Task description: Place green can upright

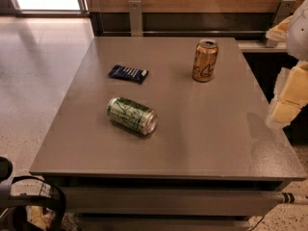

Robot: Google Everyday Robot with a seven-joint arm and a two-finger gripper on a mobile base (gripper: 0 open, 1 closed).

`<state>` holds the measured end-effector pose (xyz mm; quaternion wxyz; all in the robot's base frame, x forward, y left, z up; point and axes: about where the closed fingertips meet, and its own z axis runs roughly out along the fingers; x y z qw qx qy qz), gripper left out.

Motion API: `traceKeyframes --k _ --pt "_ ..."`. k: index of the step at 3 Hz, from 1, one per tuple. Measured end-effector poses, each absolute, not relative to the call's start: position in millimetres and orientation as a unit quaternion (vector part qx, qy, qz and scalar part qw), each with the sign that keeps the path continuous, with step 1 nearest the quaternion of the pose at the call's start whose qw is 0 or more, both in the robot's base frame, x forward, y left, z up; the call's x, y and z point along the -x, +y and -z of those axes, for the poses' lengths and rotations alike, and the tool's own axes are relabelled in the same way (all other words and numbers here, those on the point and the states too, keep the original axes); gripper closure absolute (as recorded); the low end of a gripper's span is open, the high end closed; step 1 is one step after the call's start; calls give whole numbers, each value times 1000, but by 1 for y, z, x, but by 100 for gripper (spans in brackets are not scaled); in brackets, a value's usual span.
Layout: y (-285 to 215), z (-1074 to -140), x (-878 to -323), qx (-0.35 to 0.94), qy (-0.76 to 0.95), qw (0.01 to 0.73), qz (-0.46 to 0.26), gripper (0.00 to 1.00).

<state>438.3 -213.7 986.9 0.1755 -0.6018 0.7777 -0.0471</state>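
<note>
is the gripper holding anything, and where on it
Nothing is held. The gripper hangs by the right edge of the table, and the green can lies on its side, well apart from it.

The gripper [288, 97] hangs over the right edge of the table [168, 143], clear of its surface; the pale arm [301, 28] rises above it.

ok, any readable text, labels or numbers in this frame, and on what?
None can be read.
green can, lying on its side: dark script, too blurred.
orange-gold can, upright: dark script, too blurred.
dark blue packet: pale marks, unreadable.
gripper, at the picture's right edge: no markings visible.
</note>
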Motion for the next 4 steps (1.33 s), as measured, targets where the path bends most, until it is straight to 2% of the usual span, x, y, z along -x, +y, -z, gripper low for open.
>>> traceKeyframes --k 2,4 --pt "-211 -988 -444 600 778 182 44 0" --pt "-165 -964 -485 565 799 205 -11 0"
